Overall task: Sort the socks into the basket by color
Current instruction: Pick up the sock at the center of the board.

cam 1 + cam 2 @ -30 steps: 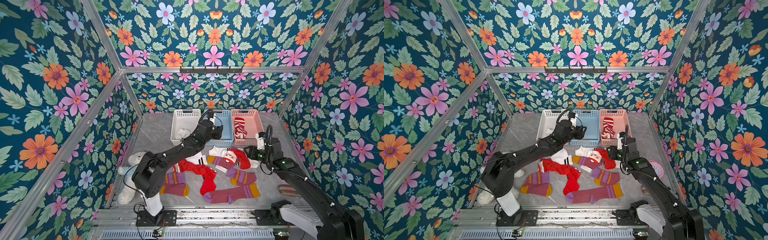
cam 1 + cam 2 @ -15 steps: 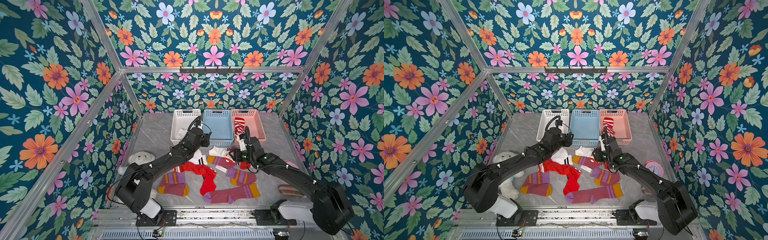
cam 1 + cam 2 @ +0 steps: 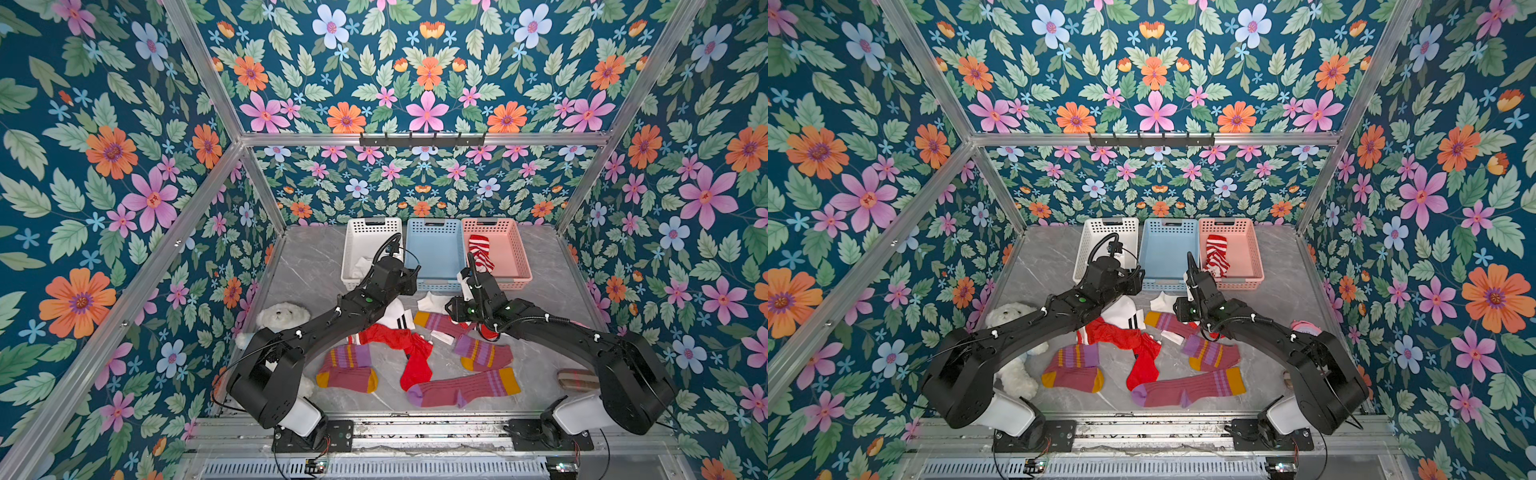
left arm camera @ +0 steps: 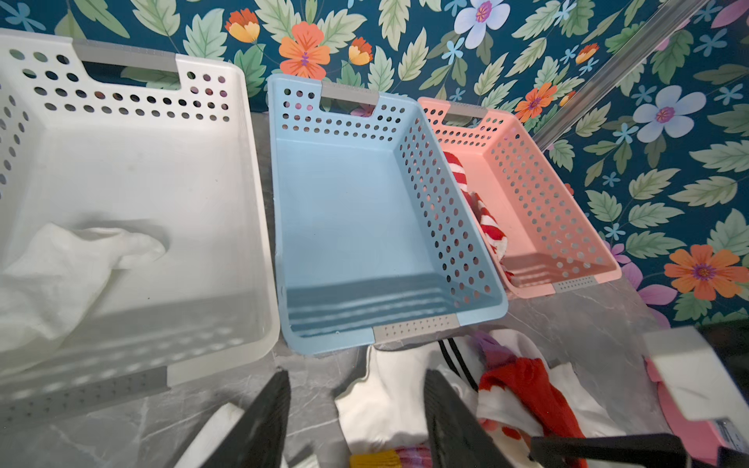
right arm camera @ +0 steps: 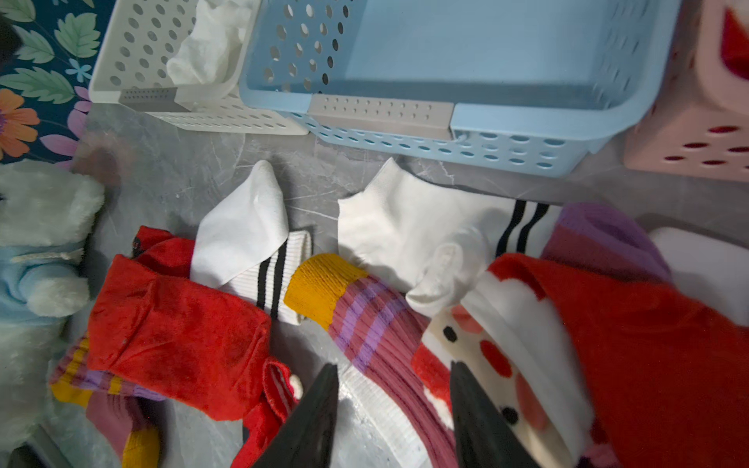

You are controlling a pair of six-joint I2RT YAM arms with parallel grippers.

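Note:
Loose socks lie on the grey table: a white sock with black stripes [image 3: 395,316], a red sock [image 3: 399,338] and maroon socks [image 3: 347,368] [image 3: 461,388]. A red-white striped sock [image 3: 480,253] lies in the pink basket [image 3: 515,249]. A white sock [image 4: 60,275] lies in the white basket [image 3: 370,226]. The blue basket [image 3: 434,226] holds nothing. My left gripper [image 4: 356,372] hangs open just before the blue basket, over a small white sock [image 4: 389,401]. My right gripper [image 5: 393,366] is open above a maroon sock [image 5: 377,332], beside a Santa sock [image 5: 486,352].
A white teddy bear [image 3: 282,316] in a blue shirt sits at the left wall behind my left arm. A beige plaid item [image 3: 577,378] lies at the right wall by my right arm's base. A pink round object [image 3: 1304,328] lies behind my right arm.
My left gripper drew back from over the blue basket to its front edge. My right gripper swung left from in front of the pink basket to above the sock pile.

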